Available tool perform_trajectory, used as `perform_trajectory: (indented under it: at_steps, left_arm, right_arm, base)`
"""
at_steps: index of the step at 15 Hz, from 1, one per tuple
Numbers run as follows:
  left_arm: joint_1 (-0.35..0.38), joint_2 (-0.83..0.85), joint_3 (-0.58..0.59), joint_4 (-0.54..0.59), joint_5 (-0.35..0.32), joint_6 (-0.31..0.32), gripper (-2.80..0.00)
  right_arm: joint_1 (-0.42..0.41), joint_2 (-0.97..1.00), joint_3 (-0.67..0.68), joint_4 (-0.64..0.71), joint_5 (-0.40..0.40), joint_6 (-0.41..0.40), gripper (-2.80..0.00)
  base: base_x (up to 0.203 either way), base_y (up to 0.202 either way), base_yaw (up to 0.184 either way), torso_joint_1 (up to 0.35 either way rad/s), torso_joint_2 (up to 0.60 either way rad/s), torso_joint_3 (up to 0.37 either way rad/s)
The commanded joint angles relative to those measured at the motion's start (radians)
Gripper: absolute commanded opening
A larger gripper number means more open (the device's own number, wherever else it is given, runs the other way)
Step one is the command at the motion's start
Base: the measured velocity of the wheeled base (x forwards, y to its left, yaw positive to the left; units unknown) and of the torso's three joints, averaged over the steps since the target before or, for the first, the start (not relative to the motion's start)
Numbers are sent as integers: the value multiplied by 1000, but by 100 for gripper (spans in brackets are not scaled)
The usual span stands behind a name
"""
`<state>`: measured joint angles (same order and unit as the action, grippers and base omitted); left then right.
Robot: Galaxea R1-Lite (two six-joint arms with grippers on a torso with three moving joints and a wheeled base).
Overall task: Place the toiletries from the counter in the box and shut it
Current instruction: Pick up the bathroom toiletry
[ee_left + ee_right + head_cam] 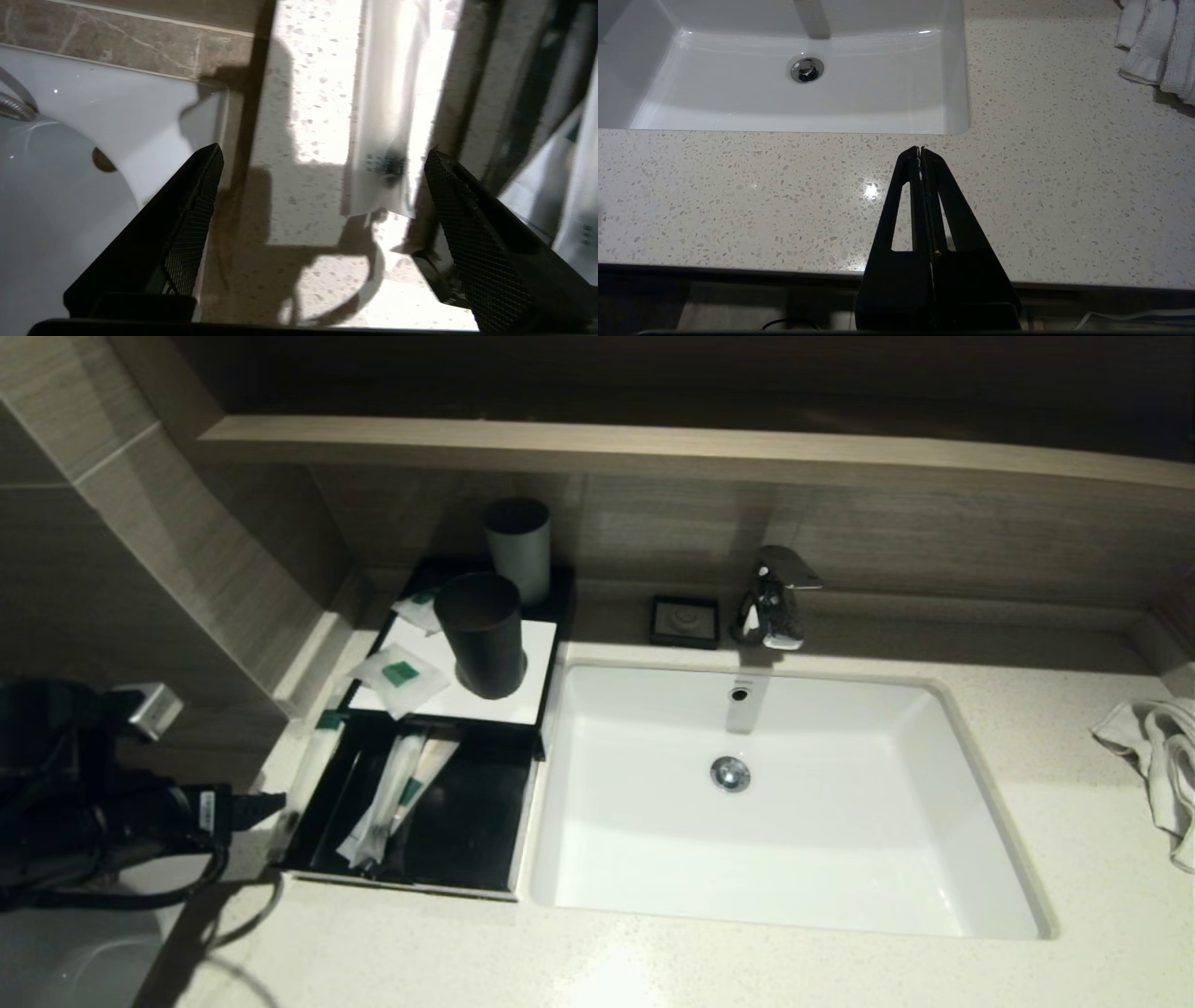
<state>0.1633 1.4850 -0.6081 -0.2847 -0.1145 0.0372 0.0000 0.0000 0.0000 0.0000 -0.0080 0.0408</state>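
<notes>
At left of the head frame — box, drawer out, two long sachets inside; third on desk beside it. Green labels, print unreadable. Left claw spread wide, empty; right claw closed, empty.

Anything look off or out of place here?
One long sachet lies on the counter against the outer left side of the open drawer, not in it. Two small sachets sit on the box's white top beside the black cup.
</notes>
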Motion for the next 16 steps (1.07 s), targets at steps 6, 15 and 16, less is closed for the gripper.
perform_trajectory:
  at_steps: [6,15,16]
  left_arm:
    - [13,38,7,-2,-10,62,0]
    - [13,55,5,-2,-53,81,0]
    - [13,56,7,-2,-53,91,0]
  right_arm:
    - [0,0,0,0,0,0,-280]
    - [0,0,0,0,0,1,-280]
    - [0,0,0,0,0,0,-280]
  base:
    - [0,0,0,0,0,0]
    - [0,0,0,0,0,0]
    - [0,0,0,0,0,0]
